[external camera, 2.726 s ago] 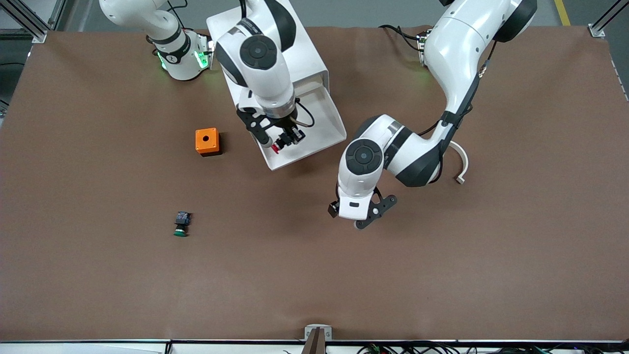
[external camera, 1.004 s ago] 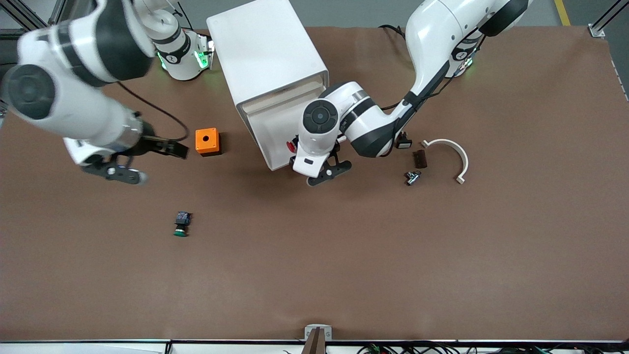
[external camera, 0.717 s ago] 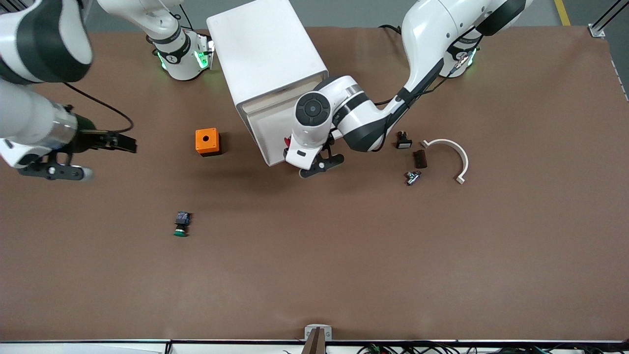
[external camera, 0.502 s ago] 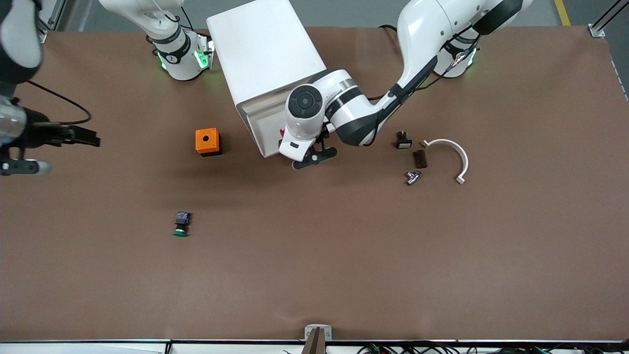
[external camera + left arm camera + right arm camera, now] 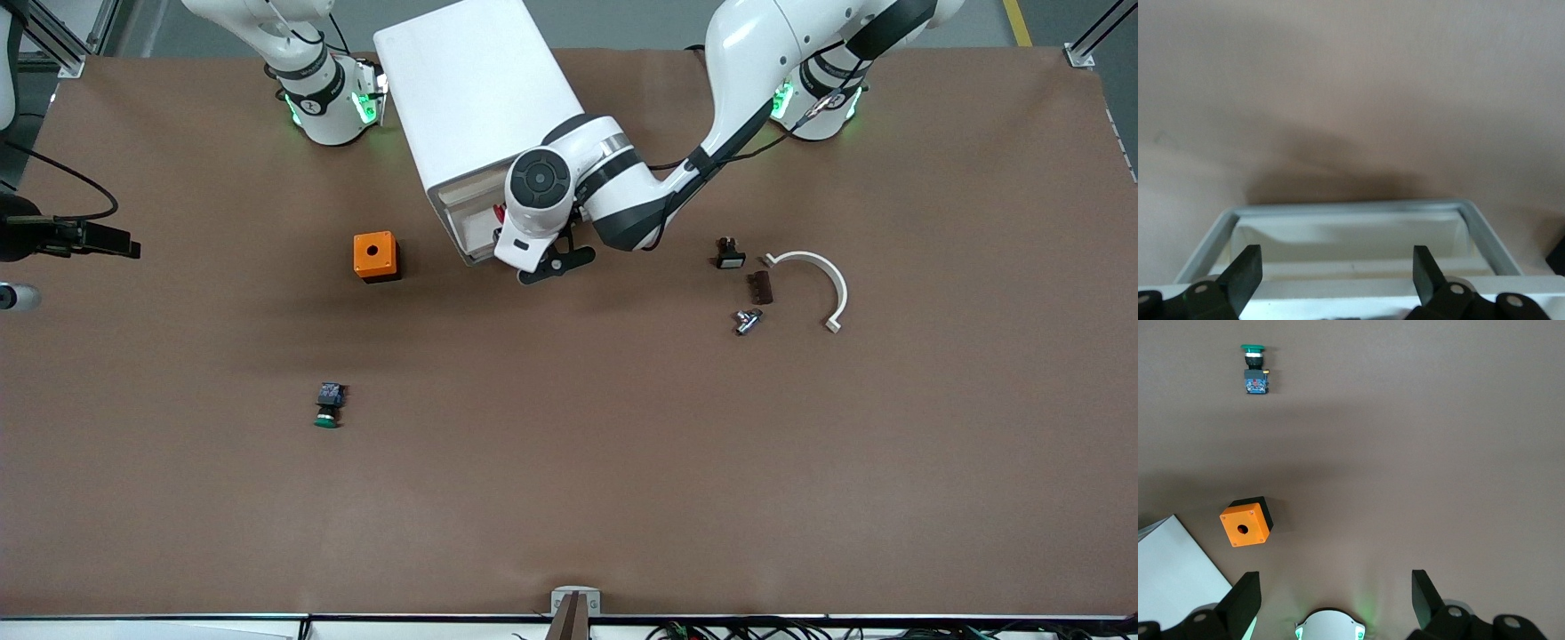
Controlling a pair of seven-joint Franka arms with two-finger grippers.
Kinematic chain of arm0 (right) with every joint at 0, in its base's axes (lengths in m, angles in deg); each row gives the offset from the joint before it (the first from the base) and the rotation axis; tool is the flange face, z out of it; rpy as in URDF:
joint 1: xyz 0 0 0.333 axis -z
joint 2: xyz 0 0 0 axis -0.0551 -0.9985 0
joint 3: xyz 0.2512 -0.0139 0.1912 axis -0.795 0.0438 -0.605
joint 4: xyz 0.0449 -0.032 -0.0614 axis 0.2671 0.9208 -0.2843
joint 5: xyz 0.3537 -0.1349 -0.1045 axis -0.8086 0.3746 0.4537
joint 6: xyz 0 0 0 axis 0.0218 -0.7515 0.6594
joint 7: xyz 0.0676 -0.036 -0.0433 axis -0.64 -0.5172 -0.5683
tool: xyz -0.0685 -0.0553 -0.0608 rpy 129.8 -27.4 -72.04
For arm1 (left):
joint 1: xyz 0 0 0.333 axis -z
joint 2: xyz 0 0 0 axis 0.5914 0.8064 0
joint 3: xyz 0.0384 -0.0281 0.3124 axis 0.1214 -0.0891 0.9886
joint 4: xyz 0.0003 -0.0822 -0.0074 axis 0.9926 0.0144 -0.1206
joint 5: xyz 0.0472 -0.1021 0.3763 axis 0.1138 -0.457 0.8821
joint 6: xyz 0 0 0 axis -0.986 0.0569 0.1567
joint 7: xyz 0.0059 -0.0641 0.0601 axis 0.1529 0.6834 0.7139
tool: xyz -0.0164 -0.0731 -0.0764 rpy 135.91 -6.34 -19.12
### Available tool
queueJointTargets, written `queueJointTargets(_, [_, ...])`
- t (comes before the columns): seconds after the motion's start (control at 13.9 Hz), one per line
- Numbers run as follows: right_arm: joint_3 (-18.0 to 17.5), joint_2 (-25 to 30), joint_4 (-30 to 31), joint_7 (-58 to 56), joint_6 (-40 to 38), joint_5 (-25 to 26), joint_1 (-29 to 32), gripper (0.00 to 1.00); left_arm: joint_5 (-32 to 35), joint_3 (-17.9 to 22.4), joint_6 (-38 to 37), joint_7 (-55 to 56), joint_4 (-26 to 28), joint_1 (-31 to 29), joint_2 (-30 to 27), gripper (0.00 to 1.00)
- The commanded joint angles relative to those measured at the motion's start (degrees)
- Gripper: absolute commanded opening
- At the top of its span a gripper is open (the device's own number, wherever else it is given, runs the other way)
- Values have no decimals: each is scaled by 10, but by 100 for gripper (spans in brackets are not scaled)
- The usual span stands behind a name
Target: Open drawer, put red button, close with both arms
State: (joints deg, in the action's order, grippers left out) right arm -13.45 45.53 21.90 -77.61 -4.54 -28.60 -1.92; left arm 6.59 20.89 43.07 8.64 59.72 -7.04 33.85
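White drawer (image 5: 471, 233), partly open

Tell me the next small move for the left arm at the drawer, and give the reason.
Probably a further short push toward the cabinet. The drawer juts out only slightly, with the red button inside, and the left gripper, fingers open, sits against its front. The right gripper waits raised at the right arm's end of the table, so the left arm alone seems to be closing.
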Motion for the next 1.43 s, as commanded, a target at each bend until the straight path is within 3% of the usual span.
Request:
queueJointTargets(0.0, [-7,-2,-19,4,-7,13,8,100,-37,-4,-6,0,7,9,-2,99])
queueJointTargets(0.29, [-7,-3,-66,1,-8,11,7,100,-91,-4,-6,1,8,23,8,99])
queueJointTargets(0.57, [-7,-1,-73,-1,-9,2,6,100,-89,-1,-5,3,6,15,4,99])
queueJointTargets(1.0, [-10,38,-39,0,-27,-2,3,100,-84,-1,-6,-11,-1,-85,-48,99])
queueJointTargets(1.15, [-10,54,-19,0,-25,-2,3,100,-85,-1,-41,-99,5,-130,-86,99])
queueJointTargets(1.36, [-7,65,-6,4,-26,-1,5,100,-86,-4,-147,-317,5,-213,-140,99])
